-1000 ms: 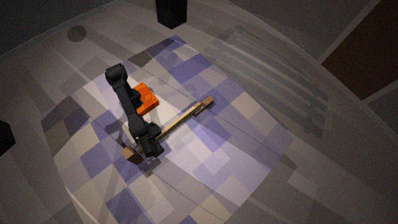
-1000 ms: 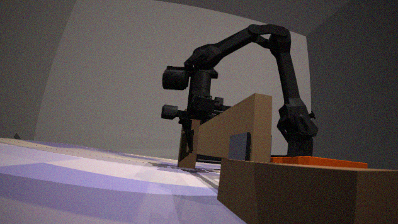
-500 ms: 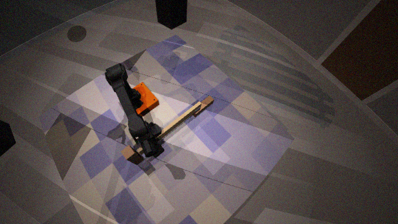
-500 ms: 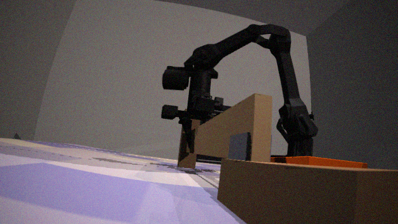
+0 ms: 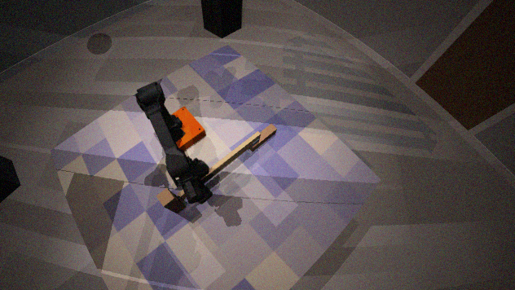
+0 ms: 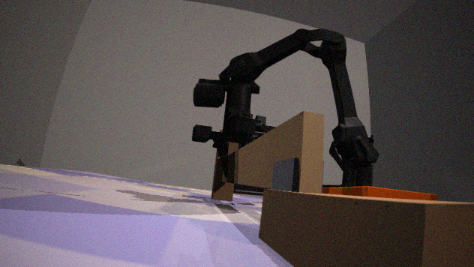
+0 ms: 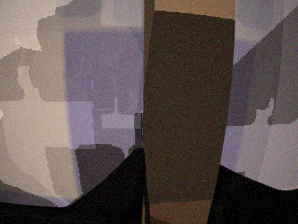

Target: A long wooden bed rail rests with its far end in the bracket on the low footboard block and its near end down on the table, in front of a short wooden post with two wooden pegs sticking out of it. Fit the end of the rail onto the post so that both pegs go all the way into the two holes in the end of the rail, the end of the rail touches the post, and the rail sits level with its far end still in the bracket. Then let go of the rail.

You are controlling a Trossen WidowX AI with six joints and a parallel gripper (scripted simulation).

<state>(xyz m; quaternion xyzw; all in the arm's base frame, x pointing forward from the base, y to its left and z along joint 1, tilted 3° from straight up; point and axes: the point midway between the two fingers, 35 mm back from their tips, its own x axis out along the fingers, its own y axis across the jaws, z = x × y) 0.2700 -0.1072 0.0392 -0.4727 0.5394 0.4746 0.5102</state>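
The long wooden rail (image 5: 232, 158) (image 6: 262, 161) (image 7: 190, 100) runs from the footboard block (image 5: 269, 133) (image 6: 337, 229) to beside the post. Its far end stands in the dark bracket (image 6: 286, 175) on the block. My gripper (image 5: 196, 191) (image 6: 227, 165) (image 7: 160, 155) is shut on the rail near its post end, one finger on each side. The rail looks about level, its near part raised off the table. The wooden post (image 5: 166, 198) (image 6: 223, 192) stands upright just past the gripper. The pegs, the holes and any gap between rail end and post are hidden by the gripper.
The orange base plate (image 5: 191, 127) (image 6: 382, 193) under the arm lies to one side of the rail. The table (image 5: 285, 240) has a patchwork of blue and beige with shadows over it. A dark block (image 5: 222, 18) stands beyond the table's back corner.
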